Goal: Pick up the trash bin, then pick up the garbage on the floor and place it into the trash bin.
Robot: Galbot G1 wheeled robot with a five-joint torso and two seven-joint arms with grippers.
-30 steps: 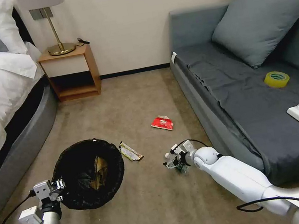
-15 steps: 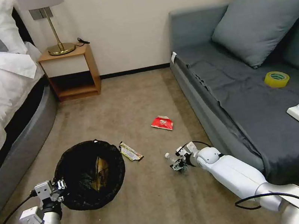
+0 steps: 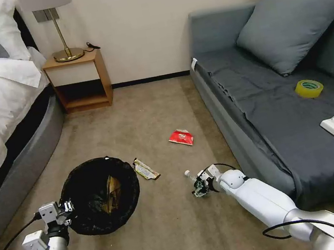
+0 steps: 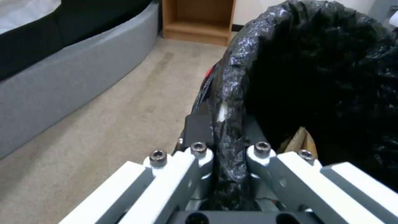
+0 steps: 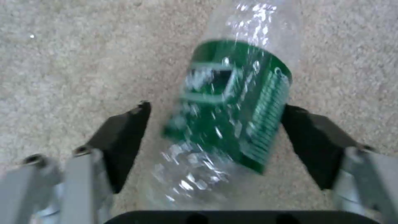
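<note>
On the tan carpet beside the grey sofa, the right gripper (image 5: 215, 124) straddles a small clear plastic bottle with a green label (image 5: 232, 109).
Its black fingers (image 5: 120, 137) stand apart on either side of the bottle, which lies on the carpet (image 3: 161, 113) between them; whether they touch it I cannot tell. The left gripper (image 4: 226, 146) is clamped on the liner-covered rim of the round black wire-mesh trash bin (image 3: 99, 192), crumpled brown paper (image 3: 110, 189) inside it. Just beside the bin's rim lies a brown-gold wrapper (image 3: 145, 169); farther off, toward the sofa (image 3: 265, 105), a flat red packet (image 3: 181, 137).
</note>
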